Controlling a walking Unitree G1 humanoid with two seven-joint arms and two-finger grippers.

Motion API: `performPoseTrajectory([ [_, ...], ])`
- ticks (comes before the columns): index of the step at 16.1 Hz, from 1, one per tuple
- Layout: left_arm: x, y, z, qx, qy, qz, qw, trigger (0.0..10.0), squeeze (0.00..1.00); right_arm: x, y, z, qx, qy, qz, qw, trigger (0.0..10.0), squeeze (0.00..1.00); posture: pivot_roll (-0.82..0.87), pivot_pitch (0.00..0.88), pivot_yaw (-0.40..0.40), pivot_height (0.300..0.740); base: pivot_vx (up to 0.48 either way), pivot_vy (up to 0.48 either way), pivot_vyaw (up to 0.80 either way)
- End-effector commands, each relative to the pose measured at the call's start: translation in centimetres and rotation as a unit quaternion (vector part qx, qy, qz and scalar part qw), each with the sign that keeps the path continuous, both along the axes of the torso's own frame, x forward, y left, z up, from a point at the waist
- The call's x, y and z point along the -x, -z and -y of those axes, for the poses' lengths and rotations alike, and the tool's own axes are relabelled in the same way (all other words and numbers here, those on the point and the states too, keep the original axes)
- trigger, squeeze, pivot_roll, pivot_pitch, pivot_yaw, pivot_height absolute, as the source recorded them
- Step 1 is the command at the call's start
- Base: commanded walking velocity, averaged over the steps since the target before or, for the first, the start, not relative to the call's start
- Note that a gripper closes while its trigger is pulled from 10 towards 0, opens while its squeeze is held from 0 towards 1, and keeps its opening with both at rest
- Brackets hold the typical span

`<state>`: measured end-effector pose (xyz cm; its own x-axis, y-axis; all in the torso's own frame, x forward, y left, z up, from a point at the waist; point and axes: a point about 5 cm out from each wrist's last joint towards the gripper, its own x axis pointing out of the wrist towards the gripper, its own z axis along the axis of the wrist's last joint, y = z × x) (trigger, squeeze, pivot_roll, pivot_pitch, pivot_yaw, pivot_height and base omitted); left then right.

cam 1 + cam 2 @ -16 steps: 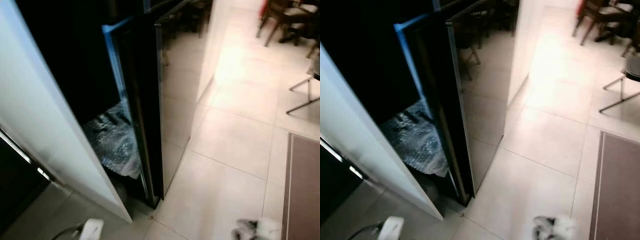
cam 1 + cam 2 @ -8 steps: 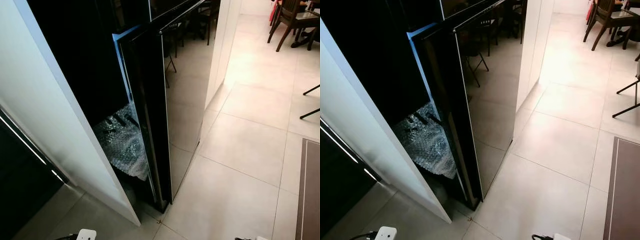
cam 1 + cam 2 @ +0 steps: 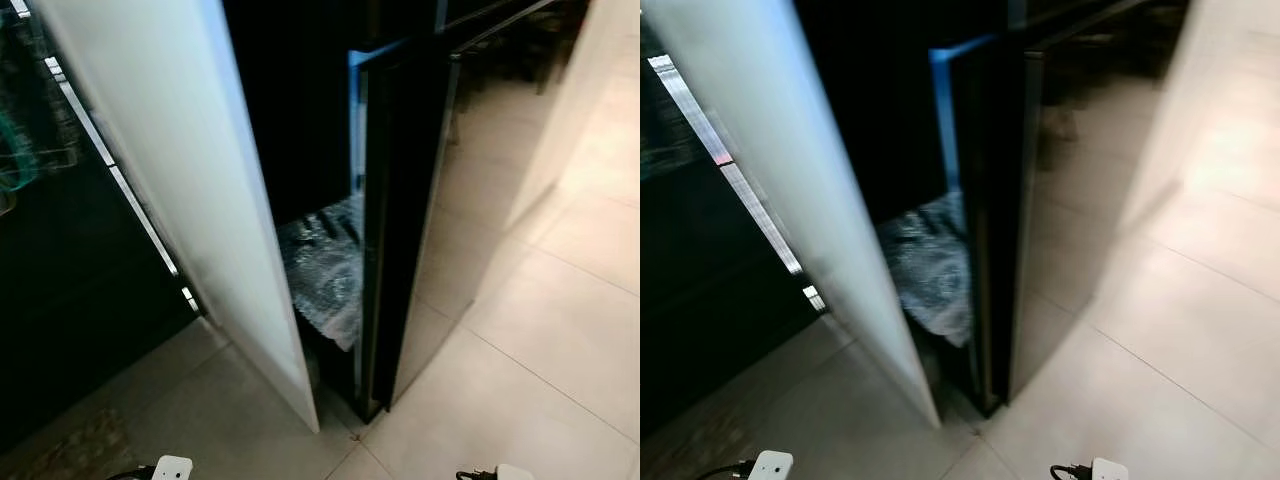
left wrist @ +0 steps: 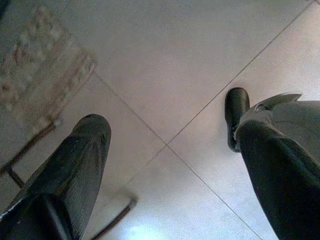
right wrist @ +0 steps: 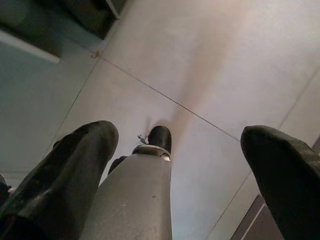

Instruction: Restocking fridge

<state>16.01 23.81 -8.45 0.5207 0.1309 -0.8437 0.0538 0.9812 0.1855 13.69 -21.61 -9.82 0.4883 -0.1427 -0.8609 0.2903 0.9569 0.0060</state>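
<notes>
Left eye view: we face the glossy black fridge door [image 3: 400,220], ajar by the white panel [image 3: 190,180]; both end effectors [image 4: 165,150] [image 5: 180,155] hang spread wide, empty; next we need stock

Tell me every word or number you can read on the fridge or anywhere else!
There are none to read.
The black fridge door is plain and glossy.
The white panel beside it carries no label.
The bubble wrap inside is unmarked.
</notes>
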Motion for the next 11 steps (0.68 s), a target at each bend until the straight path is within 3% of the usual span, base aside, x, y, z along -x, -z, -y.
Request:
performPoseTrajectory([
  [1,0.32,0.03,-0.45,-0.003,-0.007,-0.007,1.0,10.0,0.0,0.62,0.26,-0.14,-0.003,-0.002,-0.012,1.0,10.0,0.0,0.03,0.028,0.067,0.74,0.0,0.0,0.8],
  [11,0.38,0.1,-0.29,0.002,-0.011,-0.007,1.0,10.0,0.0,1.16,0.36,0.29,0.004,-0.021,-0.026,0.999,10.0,0.0,0.03,0.046,0.06,0.74,0.0,0.0,0.8],
])
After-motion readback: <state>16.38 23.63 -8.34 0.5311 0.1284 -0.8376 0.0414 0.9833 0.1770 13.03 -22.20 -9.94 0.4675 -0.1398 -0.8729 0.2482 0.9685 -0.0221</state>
